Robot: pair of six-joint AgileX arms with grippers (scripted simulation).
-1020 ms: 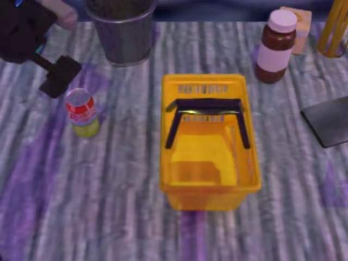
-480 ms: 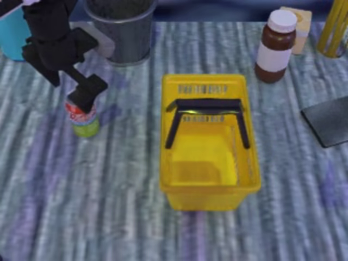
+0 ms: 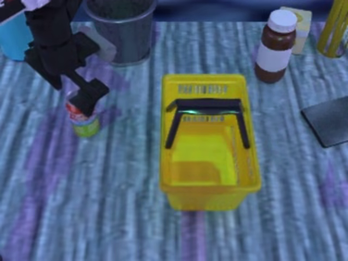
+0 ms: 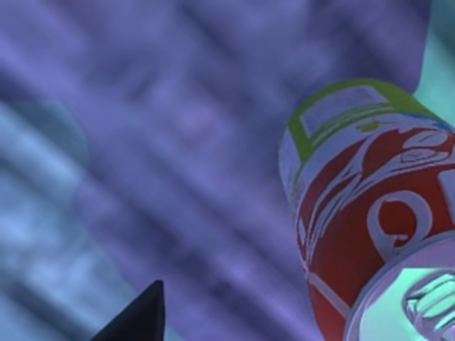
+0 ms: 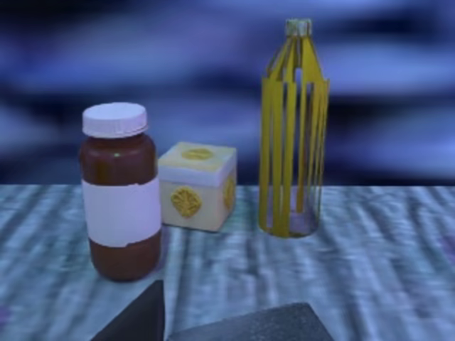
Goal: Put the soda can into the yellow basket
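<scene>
The soda can (image 3: 85, 124), red-and-white above and yellow-green below, stands upright on the table's left side. My left gripper (image 3: 87, 99) hangs right above it, open, and its dark fingers cover part of the silver top. In the left wrist view the can (image 4: 362, 220) fills one side, close up, with one dark fingertip (image 4: 141, 318) apart from it. The yellow basket (image 3: 169, 163), black handles folded across it, sits at the table's middle, well to the can's right. My right arm is out of the top view; its wrist view shows one fingertip (image 5: 146, 312) with nothing against it.
A grey round bin (image 3: 123, 32) stands behind the can, with a teal cup (image 3: 12, 37) at the far left. At the back right are a brown white-capped bottle (image 3: 276, 49), a cream box (image 3: 302, 22) and a yellow wire bottle (image 3: 334, 30). A dark slab (image 3: 329, 120) lies at the right.
My left arm swung from the back left corner over to the can, then sank a little closer onto it. The can, the basket and the right arm's view stayed put.
</scene>
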